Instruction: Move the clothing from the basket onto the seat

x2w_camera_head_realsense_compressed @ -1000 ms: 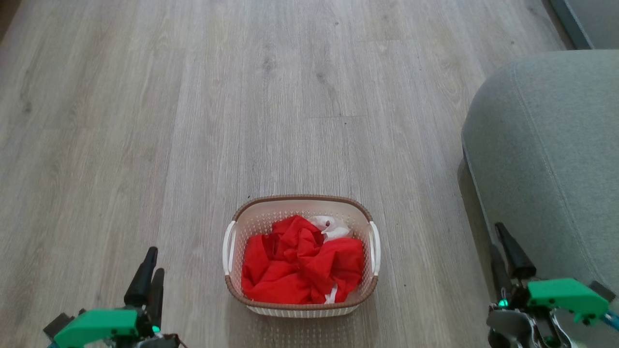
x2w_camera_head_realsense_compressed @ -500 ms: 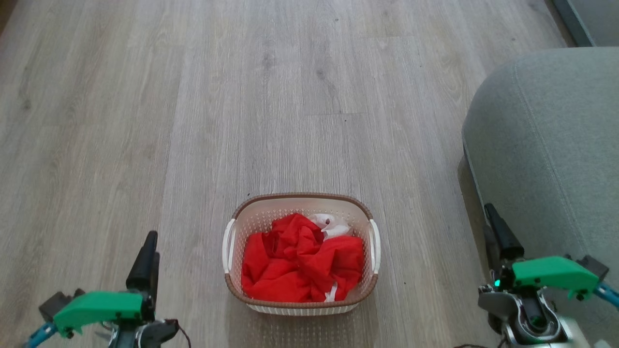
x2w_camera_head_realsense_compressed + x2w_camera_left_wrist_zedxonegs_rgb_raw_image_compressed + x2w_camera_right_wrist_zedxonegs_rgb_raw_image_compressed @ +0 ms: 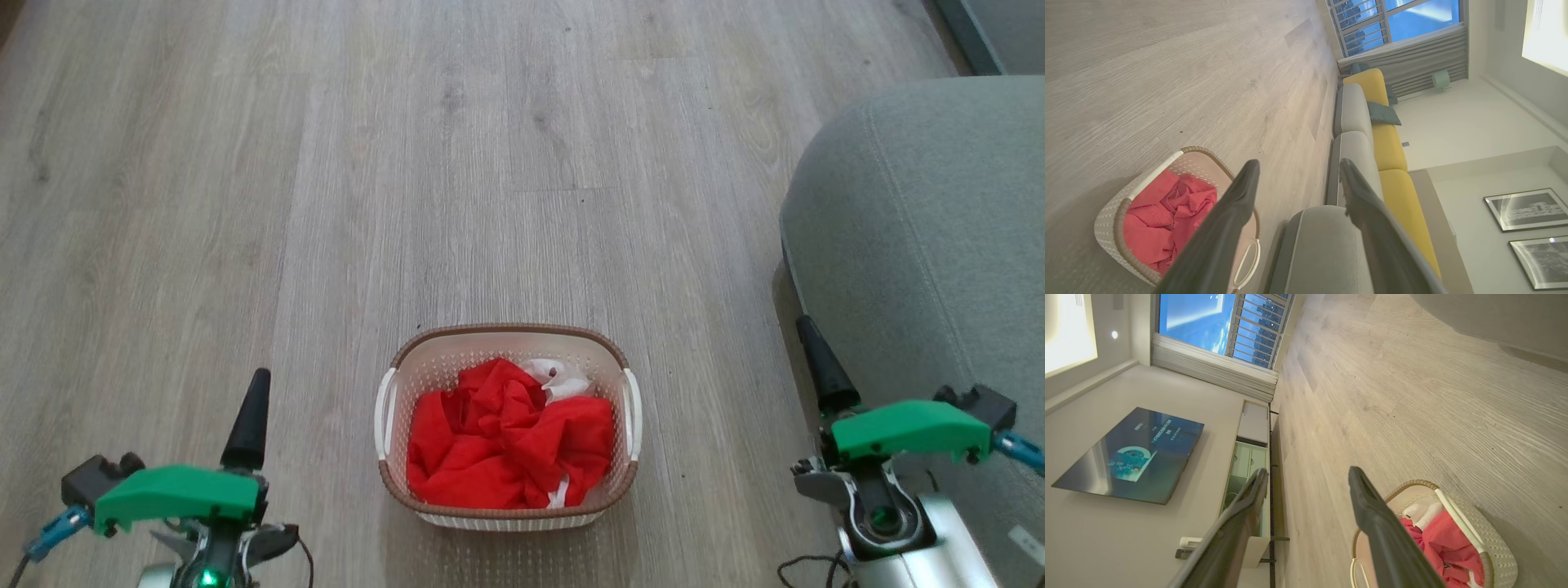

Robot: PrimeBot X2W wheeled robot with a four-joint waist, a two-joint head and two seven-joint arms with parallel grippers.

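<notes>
Head view: full basket [image 3: 506, 333] at six o'clock, seat [image 3: 922, 245] at three.
No clothing [image 3: 506, 449] moved yet; left gripper [image 3: 1299, 171] and right gripper [image 3: 1307, 473] spread apart, empty.

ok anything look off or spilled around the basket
Nothing stands out. The basket sits upright on the floor, with the clothing all inside it, none over the rim. The seat looks undamaged. The left end effector and right end effector are open, apart from the basket.

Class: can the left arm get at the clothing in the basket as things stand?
Probably yes: the left end effector is open, the clothing lies uncovered in the open-topped basket, only floor between.
</notes>
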